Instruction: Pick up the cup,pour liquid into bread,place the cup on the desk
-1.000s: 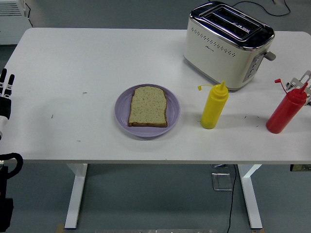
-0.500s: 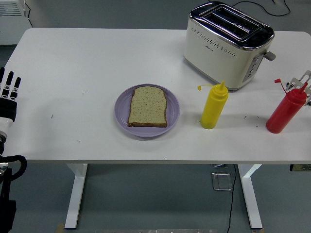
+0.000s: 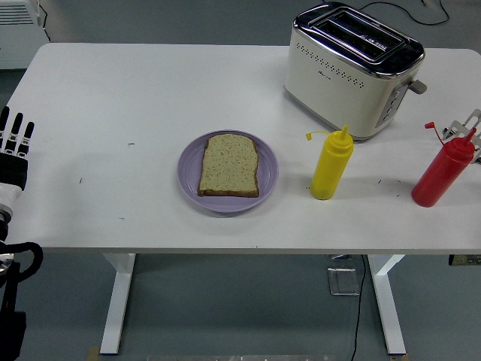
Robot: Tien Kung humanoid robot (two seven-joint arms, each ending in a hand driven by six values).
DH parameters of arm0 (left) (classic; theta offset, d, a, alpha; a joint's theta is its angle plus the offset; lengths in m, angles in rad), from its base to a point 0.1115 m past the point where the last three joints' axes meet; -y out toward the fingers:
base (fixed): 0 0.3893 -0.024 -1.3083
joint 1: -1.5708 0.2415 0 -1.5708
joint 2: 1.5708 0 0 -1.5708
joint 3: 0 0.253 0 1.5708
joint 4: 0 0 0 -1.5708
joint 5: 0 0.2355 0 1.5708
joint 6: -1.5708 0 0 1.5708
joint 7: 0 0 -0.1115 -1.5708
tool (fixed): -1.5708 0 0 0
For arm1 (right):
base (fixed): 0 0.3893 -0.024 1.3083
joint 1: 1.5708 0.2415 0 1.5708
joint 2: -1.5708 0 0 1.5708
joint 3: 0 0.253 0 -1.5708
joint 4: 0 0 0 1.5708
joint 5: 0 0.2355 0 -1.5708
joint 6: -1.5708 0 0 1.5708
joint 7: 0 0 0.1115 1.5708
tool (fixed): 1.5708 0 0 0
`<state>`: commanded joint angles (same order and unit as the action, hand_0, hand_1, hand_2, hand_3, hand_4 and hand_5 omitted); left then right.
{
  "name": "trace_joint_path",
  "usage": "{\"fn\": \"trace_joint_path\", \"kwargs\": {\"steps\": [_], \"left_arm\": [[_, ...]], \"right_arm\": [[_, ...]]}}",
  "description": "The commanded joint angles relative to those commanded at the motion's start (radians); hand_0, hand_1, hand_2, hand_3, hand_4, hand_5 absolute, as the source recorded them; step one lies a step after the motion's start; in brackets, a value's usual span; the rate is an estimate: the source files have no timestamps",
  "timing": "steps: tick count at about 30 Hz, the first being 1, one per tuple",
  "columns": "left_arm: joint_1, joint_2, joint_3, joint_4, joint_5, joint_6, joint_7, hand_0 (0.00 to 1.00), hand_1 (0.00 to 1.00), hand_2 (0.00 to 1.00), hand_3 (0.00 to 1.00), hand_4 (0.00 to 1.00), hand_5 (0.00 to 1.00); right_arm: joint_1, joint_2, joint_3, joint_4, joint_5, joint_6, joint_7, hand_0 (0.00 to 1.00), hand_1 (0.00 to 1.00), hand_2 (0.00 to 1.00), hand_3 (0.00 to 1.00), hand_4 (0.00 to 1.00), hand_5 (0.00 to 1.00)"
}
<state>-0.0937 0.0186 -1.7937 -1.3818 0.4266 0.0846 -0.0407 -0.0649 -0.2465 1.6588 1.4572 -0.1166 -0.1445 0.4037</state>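
Bread [image 3: 228, 165] lies on the purple plate [image 3: 189, 178] mid-table; no cup is visible, but the yellow and red bottles are right of it. Left hand [image 3: 13, 154] hovers far left, fingers extended, empty. Tipping the slim bottle seems likely.

left hand [image 3: 13, 154] crept slightly right and down along the worktop's [image 3: 113, 98] left edge, fingers [image 3: 18, 134] extended, holding nothing.

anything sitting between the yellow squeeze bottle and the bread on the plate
Nothing visible. The table between the yellow squeeze bottle and the bread on the purple plate is bare; the red bottle and toaster lie off that line.
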Motion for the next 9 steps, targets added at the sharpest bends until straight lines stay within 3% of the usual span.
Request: {"fn": "trace_joint_path", "kwargs": {"steps": [9], "left_arm": [[-0.003,0.003,0.002,0.000,-0.001,0.000,-0.001,0.785,0.736,0.736,0.694,0.510,0.998]], "right_arm": [[0.002,0.001,0.002,-0.003,0.003,0.000,-0.002,0.754,0.686,0.725,0.776,0.653,0.577]]}}
